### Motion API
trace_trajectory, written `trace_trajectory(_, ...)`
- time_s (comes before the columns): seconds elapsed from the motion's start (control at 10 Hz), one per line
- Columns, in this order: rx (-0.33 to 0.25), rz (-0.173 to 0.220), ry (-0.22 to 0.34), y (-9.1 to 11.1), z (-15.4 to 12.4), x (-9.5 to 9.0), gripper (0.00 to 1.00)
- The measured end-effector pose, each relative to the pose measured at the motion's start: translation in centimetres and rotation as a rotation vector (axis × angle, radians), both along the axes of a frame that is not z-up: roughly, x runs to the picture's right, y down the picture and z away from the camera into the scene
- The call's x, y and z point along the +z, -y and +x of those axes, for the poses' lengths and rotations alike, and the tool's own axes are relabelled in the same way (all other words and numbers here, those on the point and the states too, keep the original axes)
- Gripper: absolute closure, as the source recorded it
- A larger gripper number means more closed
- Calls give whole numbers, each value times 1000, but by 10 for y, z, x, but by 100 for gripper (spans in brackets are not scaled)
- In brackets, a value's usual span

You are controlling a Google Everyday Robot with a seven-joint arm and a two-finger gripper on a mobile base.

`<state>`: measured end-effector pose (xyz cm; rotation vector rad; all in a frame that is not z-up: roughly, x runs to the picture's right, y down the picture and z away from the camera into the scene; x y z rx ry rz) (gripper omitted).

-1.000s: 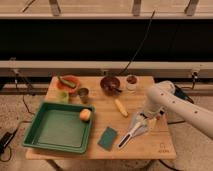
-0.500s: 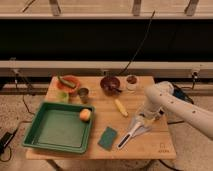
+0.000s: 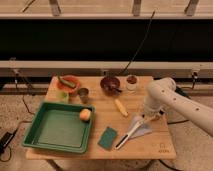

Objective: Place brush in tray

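The end effector point(image 3: 146, 119) sat low on the counter point(image 3: 152, 145), pinched closed, apparently on the handle end of the brush point(image 3: 129, 136), presumably to carry it left to the tray point(image 3: 57, 131).

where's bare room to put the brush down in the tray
Tray floor is bare left of the fruit; so is the table's near right corner. Crowded: the back row around the bowl, and mid-table where the gripper grips the brush beside the sponge.
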<state>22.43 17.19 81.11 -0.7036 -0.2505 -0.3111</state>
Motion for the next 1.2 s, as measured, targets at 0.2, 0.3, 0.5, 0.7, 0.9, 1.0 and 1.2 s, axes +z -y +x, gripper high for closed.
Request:
trace_trajectory(0.2, -9, -7, 17, 18, -12, -17, 100)
trace_trajectory(0.3, -13, -12, 29, 30, -17, -29, 100)
trace_trajectory(0.5, -16, -22, 47, 45, -24, -43, 100)
trace_trajectory(0.7, -29, -17, 67, 67, -30, -62, 100)
trace_trajectory(0.9, -34, -3, 84, 89, -33, -82, 100)
trace_trajectory(1.0, -33, 0, 99, 101, -35, -94, 100)
trace_trajectory(1.2, -33, -9, 132, 112, -46, -108, 100)
